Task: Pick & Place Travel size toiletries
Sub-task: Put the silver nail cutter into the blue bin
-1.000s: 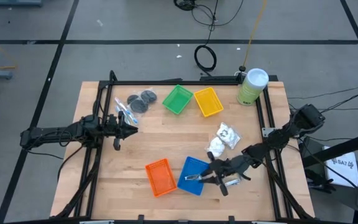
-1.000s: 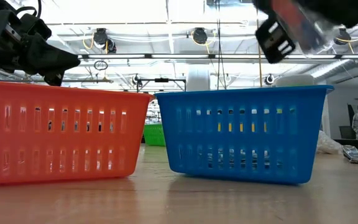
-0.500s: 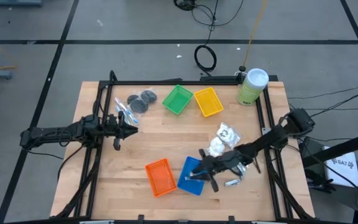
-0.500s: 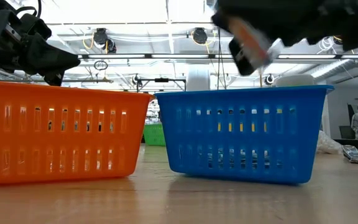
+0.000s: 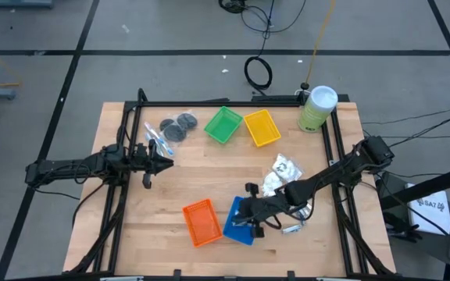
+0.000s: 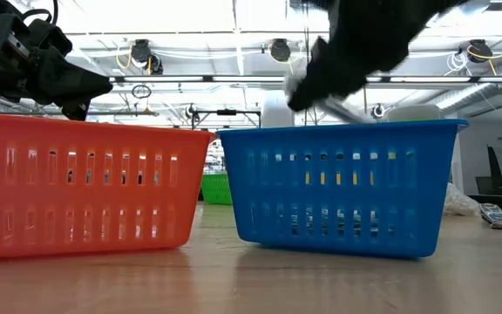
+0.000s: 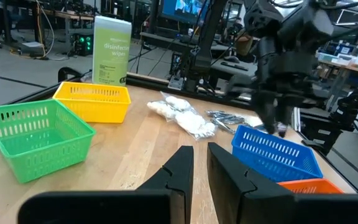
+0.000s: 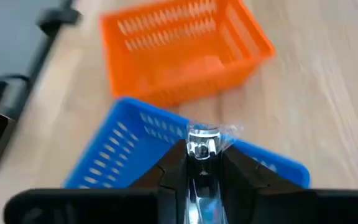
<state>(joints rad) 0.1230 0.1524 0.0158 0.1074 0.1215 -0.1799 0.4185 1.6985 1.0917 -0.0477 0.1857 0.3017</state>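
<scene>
Task progress: early, by my reading; the orange tray (image 5: 202,222), green tray (image 5: 223,125) and yellow tray (image 5: 262,127) all look empty, and whether the blue tray (image 5: 237,211) holds anything I cannot tell.
Step in hand: the right gripper (image 8: 201,163) hangs over the blue tray's rim, fingers pinched on a silver foil tube (image 8: 201,140); the drop is not yet made.
Left to sort: white packets (image 5: 281,173) mid-table, more foil tubes (image 5: 291,229) just beside the blue tray, dark grey discs (image 5: 180,125) and clear sticks (image 5: 155,139) at the far left corner.
Left gripper (image 7: 201,163): fingers nearly together, empty, waiting near the sticks.
Change from earlier: the right arm has turned and come lower over the blue tray, carrying the tube; its fingers have tightened slightly. The left arm has not moved.
</scene>
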